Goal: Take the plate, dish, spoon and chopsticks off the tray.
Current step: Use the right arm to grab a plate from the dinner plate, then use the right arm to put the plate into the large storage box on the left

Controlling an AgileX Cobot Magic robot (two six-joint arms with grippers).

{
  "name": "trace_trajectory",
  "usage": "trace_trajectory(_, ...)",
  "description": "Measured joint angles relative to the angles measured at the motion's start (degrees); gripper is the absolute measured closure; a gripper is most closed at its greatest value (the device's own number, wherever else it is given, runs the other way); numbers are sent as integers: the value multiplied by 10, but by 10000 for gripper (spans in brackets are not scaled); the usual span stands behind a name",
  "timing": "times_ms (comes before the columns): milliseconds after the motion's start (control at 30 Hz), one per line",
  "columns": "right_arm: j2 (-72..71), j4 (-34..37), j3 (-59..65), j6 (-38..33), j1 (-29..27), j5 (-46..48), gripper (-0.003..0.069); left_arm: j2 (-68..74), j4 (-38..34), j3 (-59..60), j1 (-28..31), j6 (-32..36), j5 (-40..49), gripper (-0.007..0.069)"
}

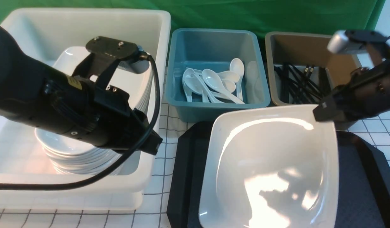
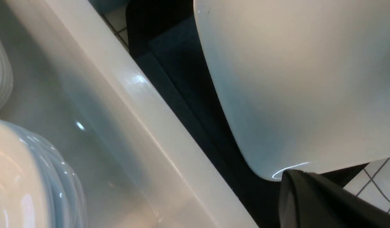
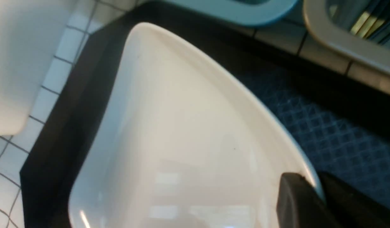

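The large white square plate (image 1: 270,164) hangs tilted above the black tray (image 1: 356,177). My right gripper (image 1: 321,114) is shut on the plate's far right corner. In the right wrist view its fingers (image 3: 296,196) clamp the plate's rim (image 3: 182,142) over the tray's diamond pattern (image 3: 324,133). My left gripper (image 1: 152,144) hangs empty over the right wall of the white tub, its jaws together. The left wrist view (image 2: 296,180) shows the plate's upper face above the tray (image 2: 182,95). No loose spoon, chopsticks or small dish shows on the tray.
The white tub (image 1: 87,19) at left holds stacks of white dishes (image 1: 74,152). A blue tub (image 1: 213,41) behind the tray holds several white spoons (image 1: 213,82). A brown tub (image 1: 302,47) at the back right holds black chopsticks (image 1: 296,82). The tablecloth is white and checked.
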Motion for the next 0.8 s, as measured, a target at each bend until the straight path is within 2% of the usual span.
trace_trajectory(167,-53,-11,-8,4,0,19,614,-11,9,-14,19,-25,8,627)
trace_trajectory(267,-72,-4,-48,4,0,35,614,-38,14,-41,66,-35,16,627)
trace_trajectory(300,-72,-4,-52,4,0,36,614,-38,14,-43,66,-35,16,627)
trace_trajectory(333,-72,11,-83,4,0,37,614,-55,15,-55,103,-35,19,627)
trace_trajectory(467,-64,40,-140,4,0,37,614,-77,16,-72,167,-36,28,627)
trace_trajectory(567,-30,73,-218,4,9,33,614,-92,16,-77,242,-37,42,627)
trace_trajectory(800,106,107,-379,7,92,-18,614,-94,-32,-78,361,-34,59,627)
